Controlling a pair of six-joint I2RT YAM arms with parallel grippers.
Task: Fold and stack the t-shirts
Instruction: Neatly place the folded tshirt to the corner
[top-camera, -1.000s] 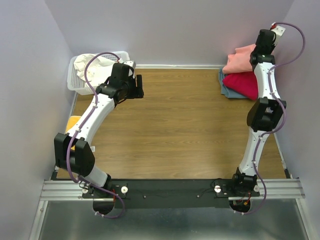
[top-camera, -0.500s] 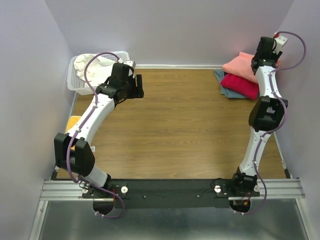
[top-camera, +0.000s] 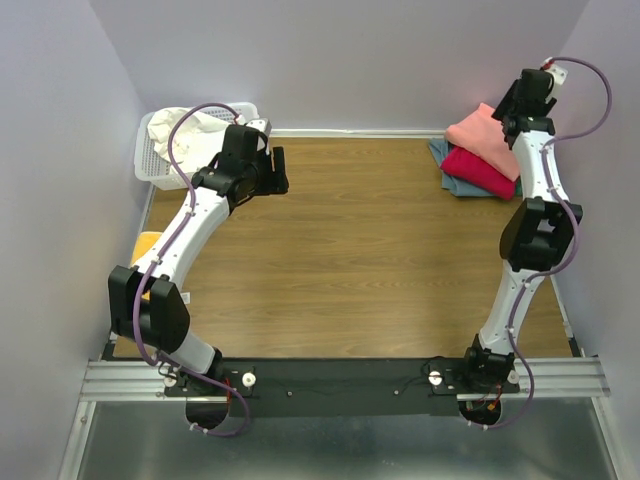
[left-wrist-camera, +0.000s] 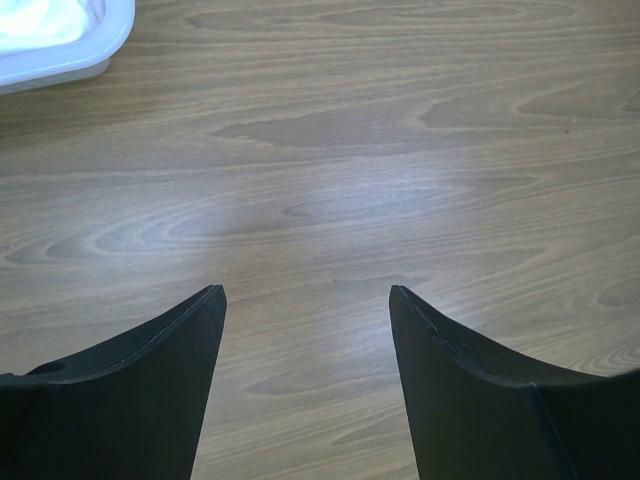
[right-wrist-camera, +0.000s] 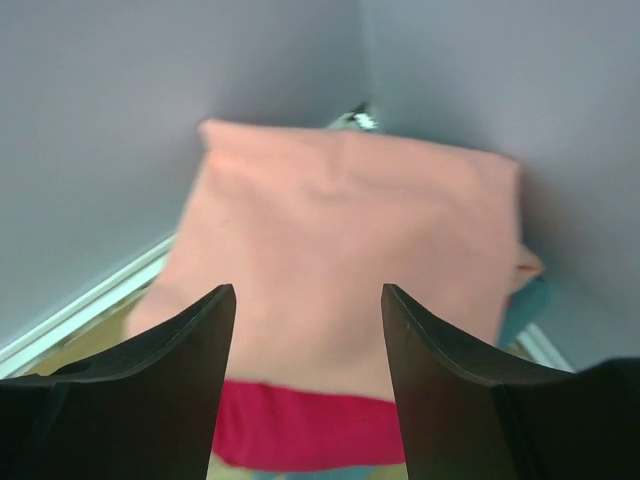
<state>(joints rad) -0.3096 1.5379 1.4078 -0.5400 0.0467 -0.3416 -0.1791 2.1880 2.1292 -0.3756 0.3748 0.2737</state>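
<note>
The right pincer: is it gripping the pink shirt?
No, the right pincer stands open, clear of the folded pink shirt, with nothing caught in the gap.

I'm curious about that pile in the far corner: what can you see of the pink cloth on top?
The salmon-pink t-shirt is soft, plain cloth folded into a rough rectangle. It lies on top of the stack in the far right corner of the table, resting on the crimson-red t-shirt, with a grey-blue t-shirt at the bottom. The right gripper hangs above it, open, apparently not touching.
</note>
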